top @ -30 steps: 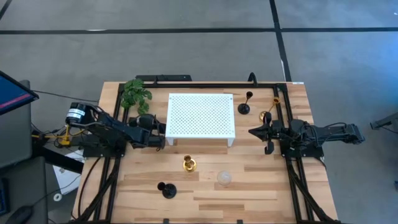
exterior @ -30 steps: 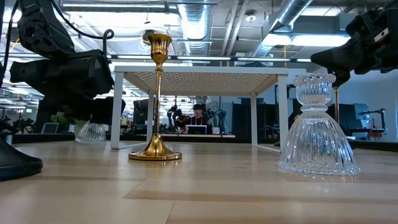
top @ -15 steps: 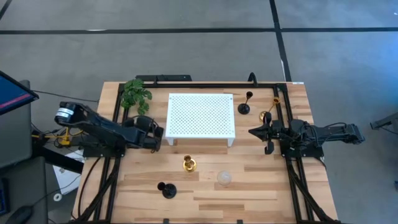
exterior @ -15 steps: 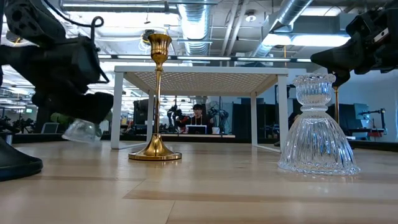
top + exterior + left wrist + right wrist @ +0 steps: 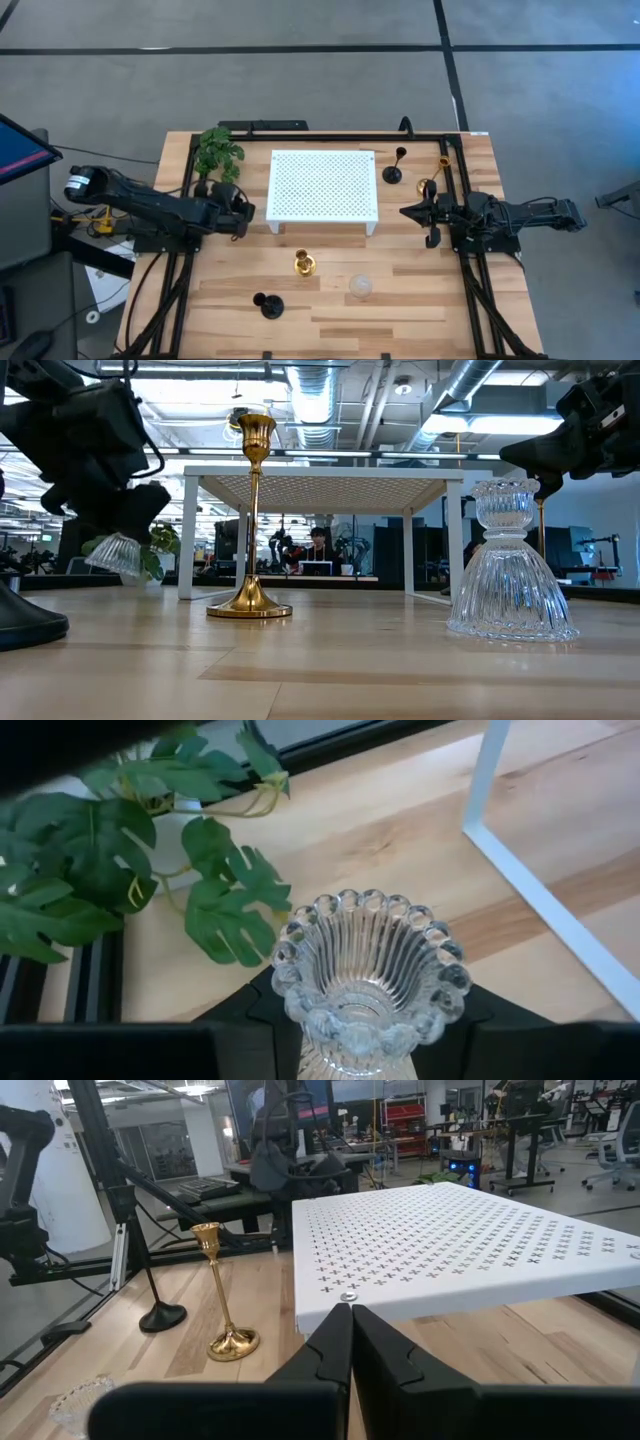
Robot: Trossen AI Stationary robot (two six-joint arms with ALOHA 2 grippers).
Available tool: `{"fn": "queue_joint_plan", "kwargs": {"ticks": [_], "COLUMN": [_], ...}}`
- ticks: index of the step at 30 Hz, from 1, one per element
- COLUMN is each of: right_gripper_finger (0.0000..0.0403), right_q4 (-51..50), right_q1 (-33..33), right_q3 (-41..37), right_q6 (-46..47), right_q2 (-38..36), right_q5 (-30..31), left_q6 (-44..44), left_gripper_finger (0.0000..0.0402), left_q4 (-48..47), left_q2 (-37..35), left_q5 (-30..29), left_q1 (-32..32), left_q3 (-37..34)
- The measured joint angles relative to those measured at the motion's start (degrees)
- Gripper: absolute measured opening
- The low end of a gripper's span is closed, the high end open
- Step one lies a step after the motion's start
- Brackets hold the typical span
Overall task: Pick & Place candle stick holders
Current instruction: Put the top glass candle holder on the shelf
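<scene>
My left gripper (image 5: 238, 215) is left of the white platform (image 5: 322, 185), beside the green plant (image 5: 218, 150), and is shut on a clear glass candle holder (image 5: 365, 970). The low view shows this holder (image 5: 115, 552) off the table. My right gripper (image 5: 405, 212) is shut and empty to the right of the platform. A gold holder (image 5: 305, 263), a second clear glass holder (image 5: 360, 287) and a black holder (image 5: 267, 305) stand on their bases near the front. Another black holder (image 5: 393, 172) and another gold holder (image 5: 435, 180) stand at the far right. My left gripper pinches the glass holder's narrow upper end (image 5: 345, 1042) between its two fingers, one on each side. The fingers slant down from the table's left. The holder is lifted clear and tilted, its flared ribbed base (image 5: 400, 935) pointing away from the wrist.
The white perforated platform stands on thin legs (image 5: 490, 780) at the table's middle. The plant's leaves (image 5: 90, 870) are close to the held holder. Black rails run along both sides of the table (image 5: 470, 270). People and desks show in the room beyond (image 5: 318, 550).
My left gripper has drawn back toward the table's left edge and risen, keeping hold of the clear glass holder. The holder, which stood on the table by the platform's left leg, has tipped and now hangs lifted clear.
</scene>
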Motion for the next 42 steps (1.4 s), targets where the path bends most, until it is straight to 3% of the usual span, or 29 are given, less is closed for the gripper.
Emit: {"fn": "queue_joint_plan", "kwargs": {"ticks": [23, 31, 38, 42], "right_gripper_finger": [0.0, 0.0, 0.0, 0.0], "right_q4": [0.0, 0.0, 0.0, 0.0], "right_q1": [0.0, 0.0, 0.0, 0.0], "right_q3": [0.0, 0.0, 0.0, 0.0], "right_q6": [0.0, 0.0, 0.0, 0.0], "right_q2": [0.0, 0.0, 0.0, 0.0], "right_q5": [0.0, 0.0, 0.0, 0.0], "left_q6": [12.5, 24.4, 35.2, 40.2], "left_gripper_finger": [0.013, 0.0128, 0.0126, 0.0132], "left_q4": [-0.5, -0.2, -0.2, 4.9], "left_q2": [-14.8, -14.7, -14.7, -14.7], "left_q5": [3.4, 2.9, -1.6, -2.4], "left_q1": [0.1, 0.1, 0.1, 0.1], "left_q3": [0.8, 10.2, 18.8, 20.6]}}
